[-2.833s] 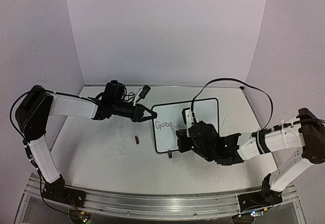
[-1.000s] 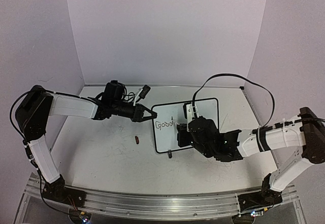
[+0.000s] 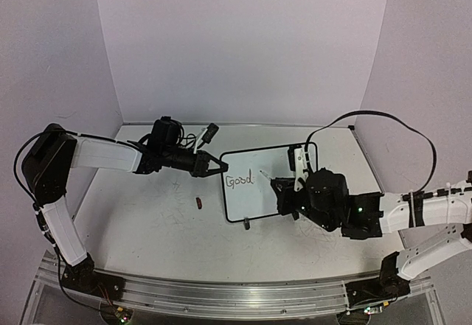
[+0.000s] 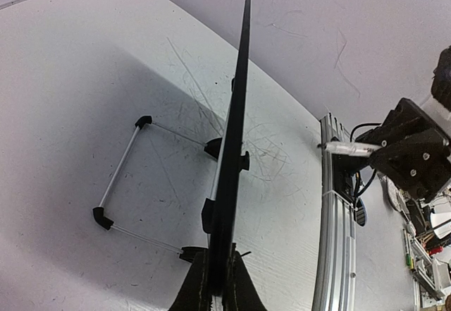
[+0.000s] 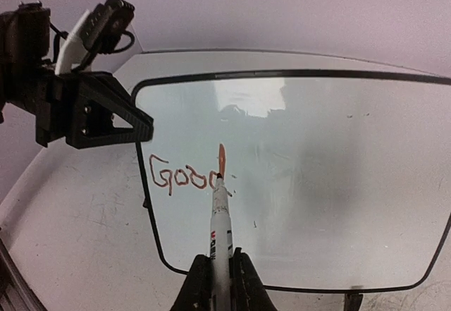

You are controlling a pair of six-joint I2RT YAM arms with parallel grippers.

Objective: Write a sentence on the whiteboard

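The whiteboard [image 3: 274, 185] stands tilted on its feet mid-table, white with a thin black rim. My left gripper [image 3: 219, 166] is shut on its left edge; the left wrist view shows the board [image 4: 236, 142] edge-on between the jaws. My right gripper [image 5: 220, 272] is shut on a white marker [image 5: 220, 219], its tip just off the board [image 5: 317, 177] near the last letter. The sentence [image 5: 184, 176] reads only "Good", in reddish-brown strokes near the board's left edge; it also shows in the top view [image 3: 240, 180].
A small dark red marker cap [image 3: 199, 203] lies on the table left of the board. The board's wire stand [image 4: 127, 177] rests behind it. An aluminium rail [image 3: 221, 292] runs along the near edge. Purple walls enclose the table.
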